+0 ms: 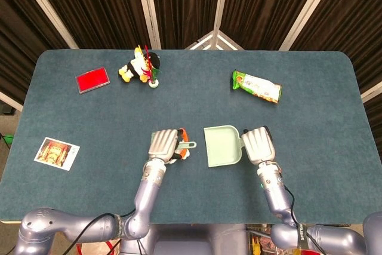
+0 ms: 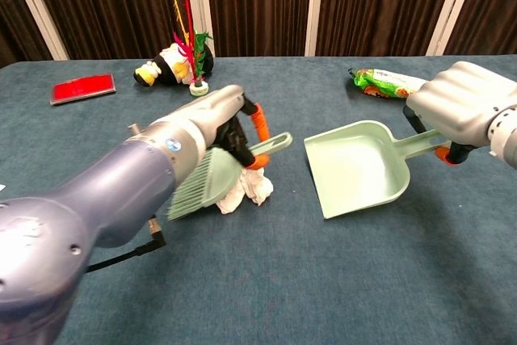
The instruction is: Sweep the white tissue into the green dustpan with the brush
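Note:
My left hand [image 1: 165, 143] [image 2: 216, 115] grips the pale green brush [image 2: 212, 176] by its handle [image 2: 271, 145]. The bristles hang left of the crumpled white tissue [image 2: 249, 190], which lies on the table partly hidden under the brush. In the head view only a bit of the tissue [image 1: 185, 154] shows beside the hand. The green dustpan [image 1: 221, 146] [image 2: 355, 167] lies just right of the tissue with its mouth facing left. My right hand [image 1: 257, 144] [image 2: 460, 103] holds the dustpan's handle [image 2: 422, 142].
A plush toy with a small plant [image 1: 141, 67] and a red card [image 1: 92, 80] lie at the back left. A snack packet [image 1: 256, 85] lies at the back right. A picture card [image 1: 57, 153] sits near the left front edge.

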Available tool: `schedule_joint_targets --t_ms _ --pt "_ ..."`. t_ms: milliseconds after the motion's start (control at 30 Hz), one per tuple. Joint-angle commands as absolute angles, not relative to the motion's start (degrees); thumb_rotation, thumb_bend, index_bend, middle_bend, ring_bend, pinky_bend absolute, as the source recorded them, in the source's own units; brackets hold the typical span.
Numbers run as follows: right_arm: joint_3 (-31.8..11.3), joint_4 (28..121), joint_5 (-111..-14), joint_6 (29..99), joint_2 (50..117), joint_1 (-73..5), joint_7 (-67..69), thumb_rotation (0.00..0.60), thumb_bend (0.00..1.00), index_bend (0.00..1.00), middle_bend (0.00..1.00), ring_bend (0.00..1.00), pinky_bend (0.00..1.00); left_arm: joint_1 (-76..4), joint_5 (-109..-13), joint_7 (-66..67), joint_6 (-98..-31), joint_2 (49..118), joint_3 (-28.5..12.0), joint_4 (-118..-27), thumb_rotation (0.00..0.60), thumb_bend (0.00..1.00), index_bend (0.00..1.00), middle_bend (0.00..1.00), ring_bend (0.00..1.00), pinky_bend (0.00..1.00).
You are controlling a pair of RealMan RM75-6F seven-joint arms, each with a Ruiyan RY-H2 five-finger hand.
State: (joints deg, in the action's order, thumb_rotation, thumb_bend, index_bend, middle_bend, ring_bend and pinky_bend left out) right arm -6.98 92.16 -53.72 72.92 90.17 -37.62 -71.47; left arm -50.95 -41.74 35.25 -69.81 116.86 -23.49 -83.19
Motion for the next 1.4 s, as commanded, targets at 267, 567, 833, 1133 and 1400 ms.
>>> schedule_joint_targets --t_ms 267,567,833,1133,1400 --pt "-6.6 93.8 -53.6 73.5 89.4 -38.2 -71.6 0.600 0.47 0.66 0.83 0.82 0.68 -54.8 -46.3 31.0 -70.0 121.3 -27.8 -80.3 0.600 0.65 0.77 1.00 1.00 1.00" --pt "-5.8 94.8 -52.8 73.5 88.7 -38.3 -71.5 0.600 0.47 0.66 0.83 0.82 0.68 -57.8 -48.0 26.9 -69.1 125.1 -31.2 -76.3 0.600 0.65 0.77 1.00 1.00 1.00" --pt "-5.0 94.5 -52.4 73.3 89.0 -38.4 -70.7 0.600 0.47 0.66 0.83 0.82 0.68 -59.3 -48.3 22.1 -67.1 127.4 -33.5 -73.7 0.600 0.65 0.77 1.00 1.00 1.00" --pt "-4.2 94.1 -52.3 73.4 89.7 -38.5 -70.3 0.600 0.47 0.66 0.83 0.82 0.68 -60.4 -52.0 18.0 -67.2 127.7 -35.0 -74.2 0.600 0.64 0.76 1.00 1.00 1.00" --pt "-3.9 94.1 -51.8 73.8 89.8 -38.5 -70.4 0.600 0.47 0.66 0.83 0.82 0.68 -60.1 -55.8 13.0 -68.3 127.2 -35.5 -76.3 0.600 0.64 0.76 1.00 1.00 1.00"
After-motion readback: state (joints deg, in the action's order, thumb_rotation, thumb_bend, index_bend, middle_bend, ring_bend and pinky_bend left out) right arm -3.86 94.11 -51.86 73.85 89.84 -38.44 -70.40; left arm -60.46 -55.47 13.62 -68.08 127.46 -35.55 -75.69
